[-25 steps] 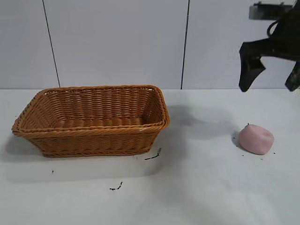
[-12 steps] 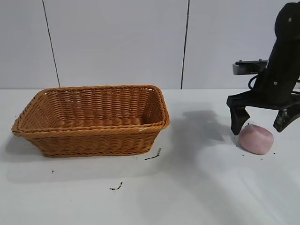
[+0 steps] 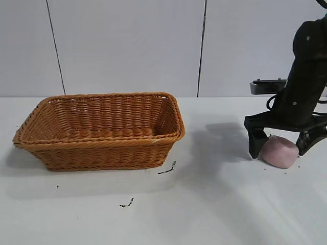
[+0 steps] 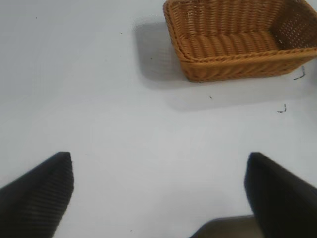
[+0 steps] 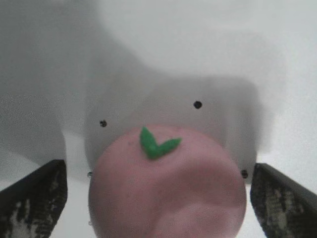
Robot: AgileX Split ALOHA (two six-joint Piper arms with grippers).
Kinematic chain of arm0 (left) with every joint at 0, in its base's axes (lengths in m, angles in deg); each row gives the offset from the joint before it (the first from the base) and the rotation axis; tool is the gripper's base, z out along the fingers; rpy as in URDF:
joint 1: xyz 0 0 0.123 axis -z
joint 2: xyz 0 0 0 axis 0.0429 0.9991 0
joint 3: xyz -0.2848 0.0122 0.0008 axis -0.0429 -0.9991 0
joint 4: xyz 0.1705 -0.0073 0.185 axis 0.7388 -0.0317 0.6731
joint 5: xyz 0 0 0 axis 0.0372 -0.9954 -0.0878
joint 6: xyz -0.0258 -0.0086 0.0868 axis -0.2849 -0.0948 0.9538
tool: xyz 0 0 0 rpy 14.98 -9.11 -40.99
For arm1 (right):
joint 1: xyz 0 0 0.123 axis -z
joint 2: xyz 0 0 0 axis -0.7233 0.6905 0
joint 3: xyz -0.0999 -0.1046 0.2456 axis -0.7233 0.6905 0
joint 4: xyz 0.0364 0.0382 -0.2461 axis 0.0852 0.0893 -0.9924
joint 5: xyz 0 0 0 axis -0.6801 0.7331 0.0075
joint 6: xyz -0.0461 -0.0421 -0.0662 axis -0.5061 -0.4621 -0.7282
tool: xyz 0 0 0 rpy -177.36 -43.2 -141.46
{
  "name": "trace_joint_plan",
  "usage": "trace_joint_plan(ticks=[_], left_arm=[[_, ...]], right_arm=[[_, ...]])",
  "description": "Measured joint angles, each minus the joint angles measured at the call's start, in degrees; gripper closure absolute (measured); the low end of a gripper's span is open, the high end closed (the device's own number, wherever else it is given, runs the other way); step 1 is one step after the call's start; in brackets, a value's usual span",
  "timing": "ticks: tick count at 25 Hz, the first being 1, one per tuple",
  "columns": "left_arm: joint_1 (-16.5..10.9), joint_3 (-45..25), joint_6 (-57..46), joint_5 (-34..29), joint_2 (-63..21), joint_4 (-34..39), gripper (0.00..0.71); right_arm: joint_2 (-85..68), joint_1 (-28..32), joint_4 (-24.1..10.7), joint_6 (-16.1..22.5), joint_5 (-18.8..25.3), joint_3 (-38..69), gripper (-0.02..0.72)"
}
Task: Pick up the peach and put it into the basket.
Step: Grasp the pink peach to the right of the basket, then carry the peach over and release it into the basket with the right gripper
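Peach [image 3: 279, 151]: rests on the table [image 3: 204, 204] near its right edge, well apart from the basket; a small green leaf tops it in the right wrist view.
Basket [image 3: 102, 130]: sits toward the table's left side, holding nothing that shows.
Right gripper [image 3: 282, 145]: points down over the peach, its fingers spread and flanking it, one on each side with a gap showing; nothing is pinched yet.
Left gripper [image 4: 158, 193]: hangs spread above bare table, away from the work.
Stage: likely the close-in before the lift.
Risk, slip: the peach is rounded and matte; uneven finger contact could push it sideways out of the grip.
Risk, shallow hold: fingertips biting above its widest part could squeeze it out downward.
Risk, edge: a nudge rightward could roll it off the table.
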Motion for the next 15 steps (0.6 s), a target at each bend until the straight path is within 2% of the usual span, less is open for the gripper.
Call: trace_joint_plan(ticks=[2, 6, 10, 13, 15], left_arm=[[0.0, 0.0, 0.0, 0.0, 0.0, 0.0, 0.018], [0.0, 0.0, 0.0, 0.0, 0.0, 0.0, 0.018], [0.0, 0.0, 0.0, 0.0, 0.0, 0.0, 0.018], [0.0, 0.0, 0.0, 0.0, 0.0, 0.0, 0.018], [0.0, 0.0, 0.0, 0.0, 0.0, 0.0, 0.018]], right_arm=[[-1.1, 0.0, 0.0, 0.0, 0.6, 0.0, 0.648], [-5.4, 0.0, 0.3, 0.0, 2.7, -0.5, 0.666], [-9.1, 0.0, 1.0, 0.0, 9.6, -7.7, 0.666], [-9.0, 0.0, 2.7, 0.0, 14.2, -15.6, 0.666], [-8.1, -0.4, 3.7, 0.0, 15.9, -20.3, 0.668]])
